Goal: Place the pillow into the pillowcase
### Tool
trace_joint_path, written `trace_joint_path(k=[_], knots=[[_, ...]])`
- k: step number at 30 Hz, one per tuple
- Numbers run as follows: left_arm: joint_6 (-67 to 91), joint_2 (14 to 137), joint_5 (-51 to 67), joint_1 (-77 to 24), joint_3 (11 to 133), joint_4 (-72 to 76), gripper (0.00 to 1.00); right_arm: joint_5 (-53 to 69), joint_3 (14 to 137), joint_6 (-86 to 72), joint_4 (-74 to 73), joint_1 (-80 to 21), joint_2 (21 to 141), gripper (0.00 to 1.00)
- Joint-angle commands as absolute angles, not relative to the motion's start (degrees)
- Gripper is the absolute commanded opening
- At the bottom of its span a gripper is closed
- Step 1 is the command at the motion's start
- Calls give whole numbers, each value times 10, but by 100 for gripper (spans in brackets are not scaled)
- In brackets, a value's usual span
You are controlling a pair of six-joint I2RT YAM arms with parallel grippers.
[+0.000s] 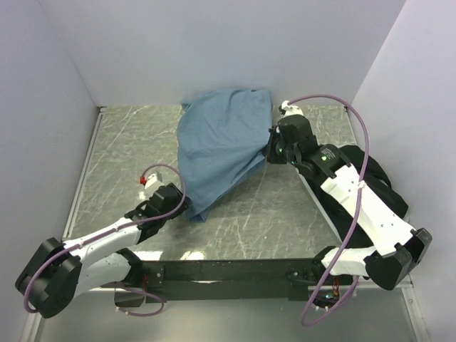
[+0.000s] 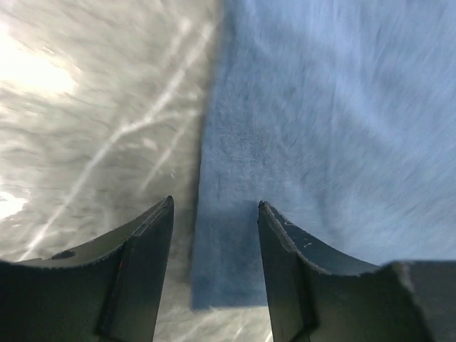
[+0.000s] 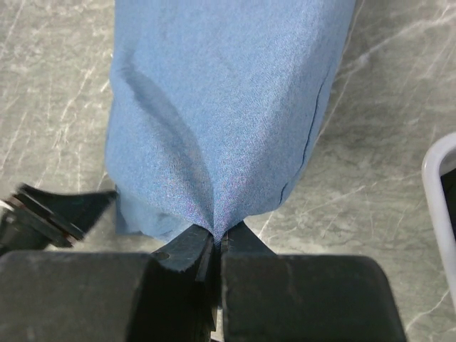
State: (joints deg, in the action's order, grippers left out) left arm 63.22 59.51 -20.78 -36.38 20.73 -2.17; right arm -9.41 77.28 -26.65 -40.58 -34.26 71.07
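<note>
The dusty-blue pillowcase (image 1: 221,142) lies bulging across the middle of the table, narrowing to a corner at the near left. The pillow is hidden in every view. My right gripper (image 1: 269,151) is shut on a pinch of the pillowcase (image 3: 221,107) at its right edge, and the cloth puckers into the closed right gripper (image 3: 217,235). My left gripper (image 1: 187,206) is at that near-left corner. In the left wrist view the left gripper (image 2: 216,203) stands open, with the flat corner of the pillowcase (image 2: 320,107) on the table between and beyond its fingers (image 2: 142,263), not pinched.
The grey marbled table (image 1: 128,142) is closed in by white walls at the back and both sides. A black bundle (image 1: 381,174) lies behind the right arm at the right edge. A white rim (image 3: 440,192) shows at the right of the right wrist view.
</note>
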Motion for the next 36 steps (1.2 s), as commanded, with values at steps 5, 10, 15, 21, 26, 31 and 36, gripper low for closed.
trace_joint_path(k=[5, 10, 15, 21, 26, 31, 36], knots=[[579, 606, -97, -379, 130, 161, 59, -108, 857, -241, -406, -332, 719, 0], [592, 590, -79, -388, 93, 229, 61, -101, 849, -247, -399, -330, 716, 0], [589, 612, -69, -396, 83, 273, 59, -94, 831, -252, -394, -329, 714, 0], [595, 655, -58, -404, 96, 295, 37, -83, 788, -256, -384, -329, 708, 0], [670, 567, -161, -404, 169, 13, 1, -79, 663, -263, -360, -330, 701, 10], [767, 439, -316, -396, 235, -235, 1, -73, 482, -297, -291, -329, 654, 56], [801, 432, -320, -394, 236, -266, 1, -35, 348, -384, -237, -328, 557, 75]])
